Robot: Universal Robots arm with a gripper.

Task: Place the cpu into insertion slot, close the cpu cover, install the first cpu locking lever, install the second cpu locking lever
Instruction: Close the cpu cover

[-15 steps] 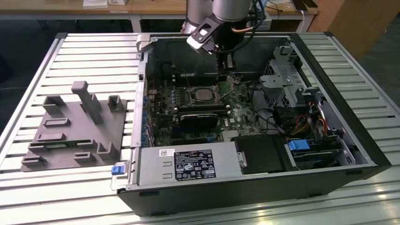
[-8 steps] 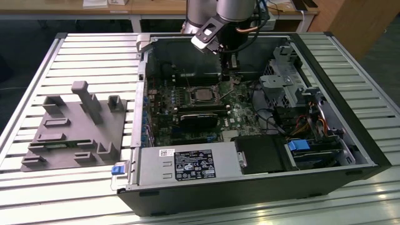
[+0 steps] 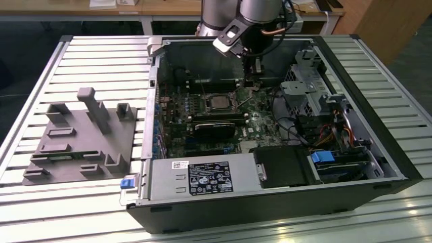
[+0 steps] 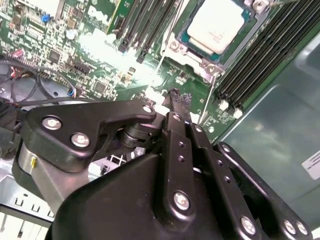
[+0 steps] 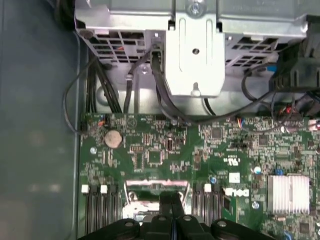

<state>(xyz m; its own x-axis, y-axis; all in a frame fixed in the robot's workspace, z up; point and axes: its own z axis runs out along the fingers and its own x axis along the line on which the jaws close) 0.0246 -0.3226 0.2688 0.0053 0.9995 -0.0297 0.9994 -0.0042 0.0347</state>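
The cpu (image 4: 216,25), a pale silver square, lies in the insertion slot (image 3: 219,103) on the green board inside the open computer case. The silver cpu cover (image 4: 192,56) frames it and looks laid flat around it. A thin metal lever rod (image 4: 161,59) runs along one side of the socket; I cannot tell whether it is latched. My gripper (image 4: 175,97) hangs over the board a little off the socket, toward the exterior view's right (image 3: 251,81). Its black fingers (image 5: 172,202) are pressed together, shut on nothing I can see.
A silver drive cage (image 3: 307,86) and cables (image 3: 297,132) crowd the case toward the exterior view's right. A black block (image 3: 216,126) lies in front of the socket and the power supply (image 3: 202,178) nearer still. A grey fixture (image 3: 81,136) sits on the slatted table.
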